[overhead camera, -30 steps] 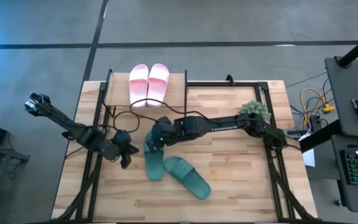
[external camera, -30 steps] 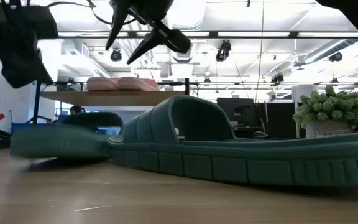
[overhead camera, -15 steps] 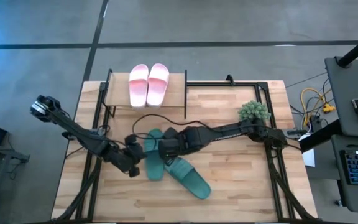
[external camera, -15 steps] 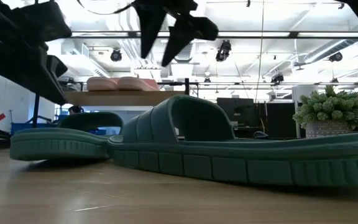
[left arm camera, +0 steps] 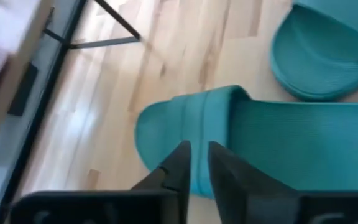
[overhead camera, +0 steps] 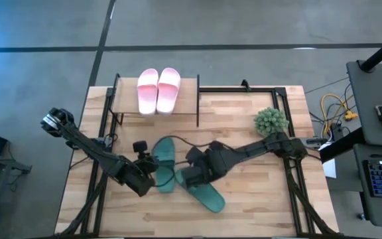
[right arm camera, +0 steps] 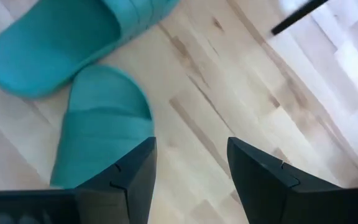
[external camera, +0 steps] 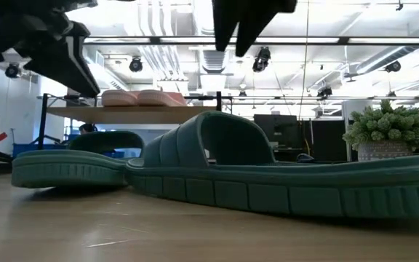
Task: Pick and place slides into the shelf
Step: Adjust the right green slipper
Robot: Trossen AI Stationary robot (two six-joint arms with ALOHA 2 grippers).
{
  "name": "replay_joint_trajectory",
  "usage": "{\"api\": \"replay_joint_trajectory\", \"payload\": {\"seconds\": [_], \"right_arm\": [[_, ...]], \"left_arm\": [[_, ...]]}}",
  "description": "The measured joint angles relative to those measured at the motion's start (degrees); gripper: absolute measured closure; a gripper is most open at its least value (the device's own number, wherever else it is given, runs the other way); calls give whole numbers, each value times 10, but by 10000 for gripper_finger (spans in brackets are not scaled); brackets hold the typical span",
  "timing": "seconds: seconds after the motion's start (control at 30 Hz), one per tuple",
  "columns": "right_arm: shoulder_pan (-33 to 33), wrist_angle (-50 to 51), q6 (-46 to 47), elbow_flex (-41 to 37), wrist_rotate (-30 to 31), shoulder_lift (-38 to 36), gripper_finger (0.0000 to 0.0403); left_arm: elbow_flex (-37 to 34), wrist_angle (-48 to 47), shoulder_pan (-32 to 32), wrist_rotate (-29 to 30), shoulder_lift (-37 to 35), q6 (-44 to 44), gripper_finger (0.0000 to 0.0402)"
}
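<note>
The left end effector (overhead camera: 144,174) hung low over the butcher-block tabletop (overhead camera: 257,192), its two dark fingers (left arm camera: 178,165) nearly together with only a thin slit between them, holding nothing; it sat just over the rounded end of one dark green slide (overhead camera: 164,167). That slide was smooth moulded rubber with a wide arched strap and a ribbed sole edge (external camera: 71,171). The second green slide (overhead camera: 203,190) lay angled beside it, their ends touching or overlapping. The right end effector (overhead camera: 190,178) hovered above this pair, its blunt dark fingers (right arm camera: 132,174) partly open and empty. At the tabletop's far edge, the shelf (overhead camera: 128,106), a pale board on a thin black frame, carried the two pink slides (overhead camera: 158,89) side by side. A spiky green potted plant (overhead camera: 271,120) stood to the right.
</note>
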State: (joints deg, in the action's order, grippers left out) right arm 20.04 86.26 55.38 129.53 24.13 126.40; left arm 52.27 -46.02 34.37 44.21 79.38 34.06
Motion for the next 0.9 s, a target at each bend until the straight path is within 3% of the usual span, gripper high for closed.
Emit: {"api": "replay_joint_trajectory", "payload": {"seconds": [0.13, 0.3, 0.47, 0.57, 0.7, 0.77, 0.9], "right_arm": [[28, 12, 23, -4, 10, -3, 216], [61, 38, 71, -17, 31, -4, 216], [86, 38, 131, -38, 52, -6, 216], [92, 37, 159, -46, 65, -6, 216], [95, 38, 180, -57, 73, -7, 216], [95, 37, 186, -64, 73, -7, 216], [95, 37, 196, -76, 74, -7, 216]], "left_arm": [[15, 0, 0, -41, 24, 1, 298], [27, 1, 0, -44, 61, 1, 232], [23, 0, -12, -31, 102, 1, 203], [20, -1, -23, -24, 129, 3, 202], [19, -14, -40, 37, 153, 35, 222], [16, -15, -51, 60, 163, 42, 244], [-5, -16, -80, 48, 183, 43, 311]]}}
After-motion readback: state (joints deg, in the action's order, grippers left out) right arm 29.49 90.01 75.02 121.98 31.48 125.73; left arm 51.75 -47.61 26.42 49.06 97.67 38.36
